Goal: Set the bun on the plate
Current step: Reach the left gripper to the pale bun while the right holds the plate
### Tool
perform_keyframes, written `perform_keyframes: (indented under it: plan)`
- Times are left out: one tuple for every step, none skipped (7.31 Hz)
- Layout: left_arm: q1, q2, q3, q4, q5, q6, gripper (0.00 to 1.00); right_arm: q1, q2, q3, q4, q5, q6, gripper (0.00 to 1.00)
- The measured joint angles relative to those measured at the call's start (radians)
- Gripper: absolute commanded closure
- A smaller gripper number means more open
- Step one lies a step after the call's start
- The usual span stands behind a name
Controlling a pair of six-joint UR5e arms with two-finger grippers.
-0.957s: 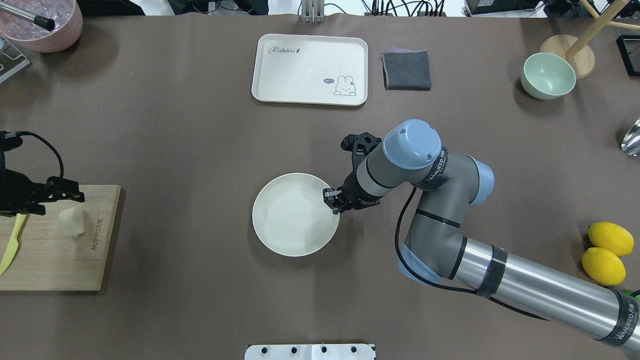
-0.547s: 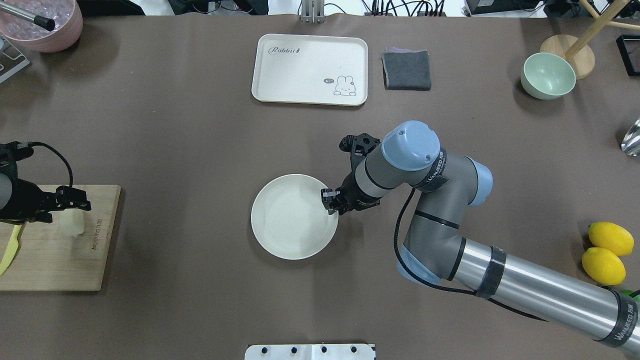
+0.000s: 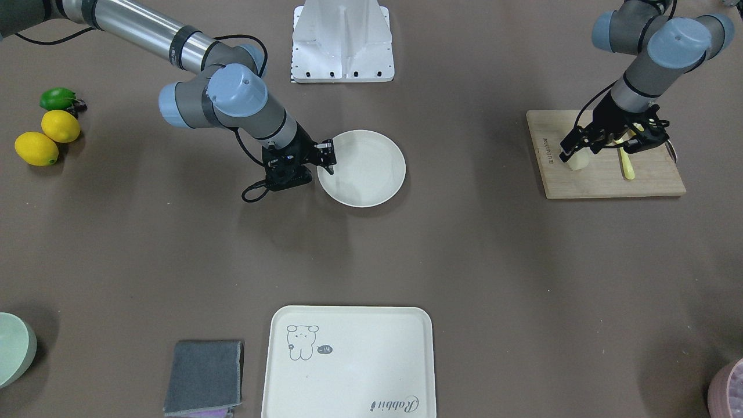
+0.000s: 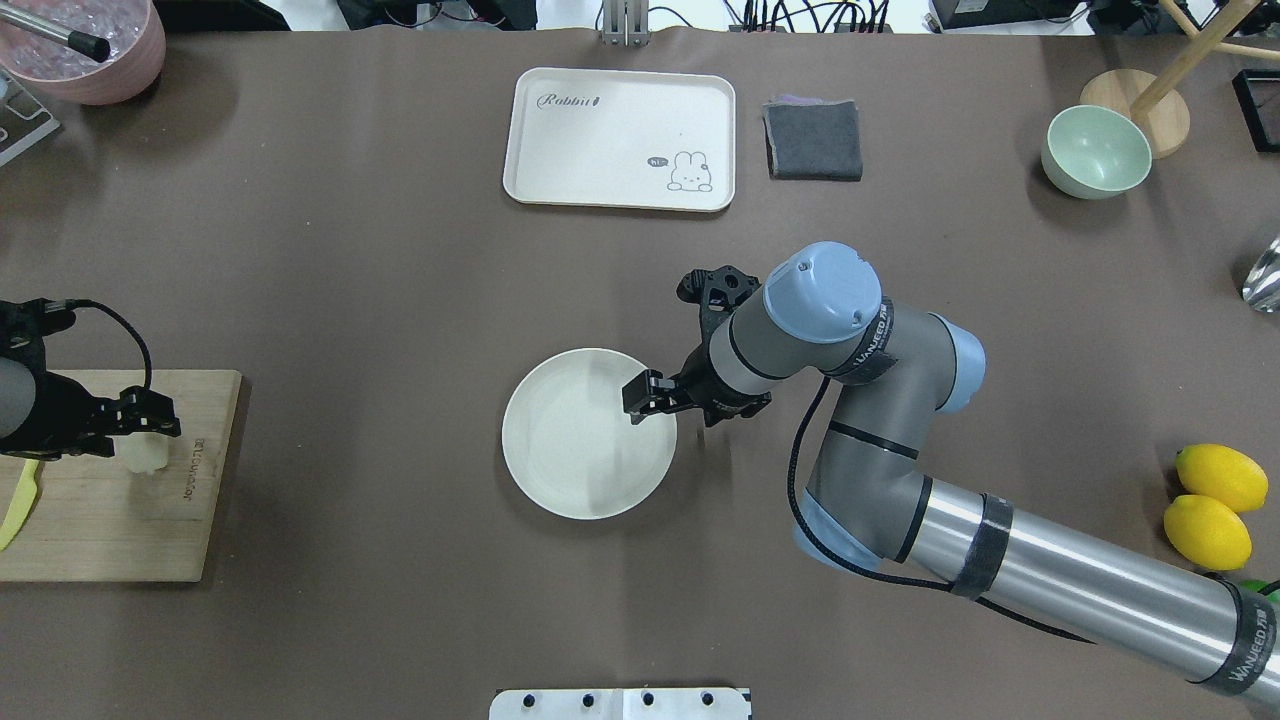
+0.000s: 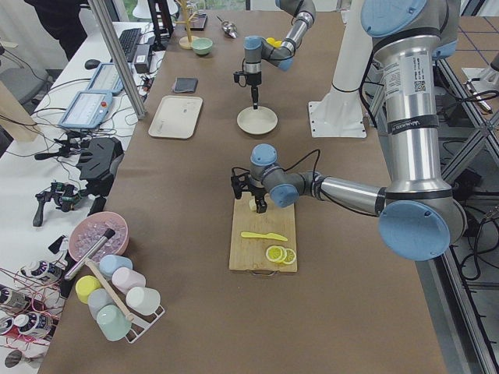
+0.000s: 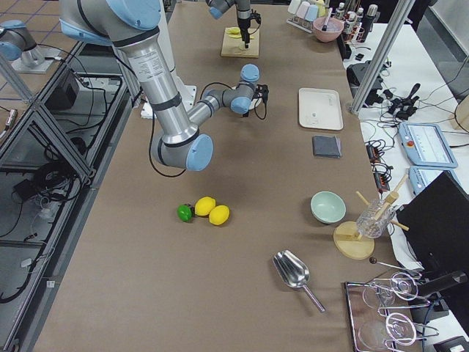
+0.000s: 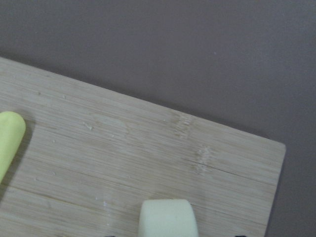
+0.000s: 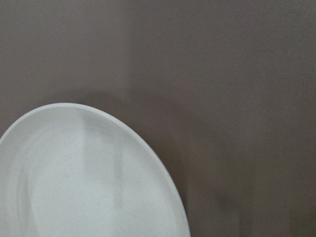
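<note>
The bun [image 4: 146, 457] is a small pale lump standing on the wooden cutting board [image 4: 150, 530] at the table's left end. It also shows in the front view as the bun [image 3: 576, 161] and low in the left wrist view as the bun [image 7: 168, 221]. My left gripper [image 4: 145, 430] hangs open right over it, a fingertip on either side. The round cream plate [image 4: 575, 450] lies bare at the table's middle. My right gripper [image 4: 672, 400] stands open at the plate's right rim, one finger over the plate [image 3: 365, 174] and one outside it.
A yellow knife [image 4: 20, 500] and lemon slices [image 5: 279, 254] lie on the board. At the back are a cream tray [image 4: 620, 140], a grey cloth [image 4: 813, 140], a green bowl [image 4: 1095, 150] and a pink bowl [image 4: 90, 50]. Two lemons [image 4: 1215, 500] lie at the right edge.
My left gripper has come lower over the bun. My right gripper held the plate by its rim, then opened.
</note>
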Motion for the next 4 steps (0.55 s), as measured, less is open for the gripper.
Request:
perform_keyframes:
  plan:
    - [0.015,0.002,0.002,0.0,0.009,-0.011,0.46,0.0,0.0,0.0,0.0,0.0,0.0,0.0]
    - [0.026,0.003,0.003,0.0,0.013,-0.018,0.59,0.0,0.0,0.001,0.0,0.0,-0.001,0.0]
    - [0.03,0.004,0.002,0.0,0.014,-0.021,0.7,0.0,0.0,0.001,0.0,0.0,0.0,0.0]
    - [0.033,0.004,-0.003,0.0,0.012,-0.023,0.72,0.0,0.001,0.002,0.001,0.0,0.0,0.0]
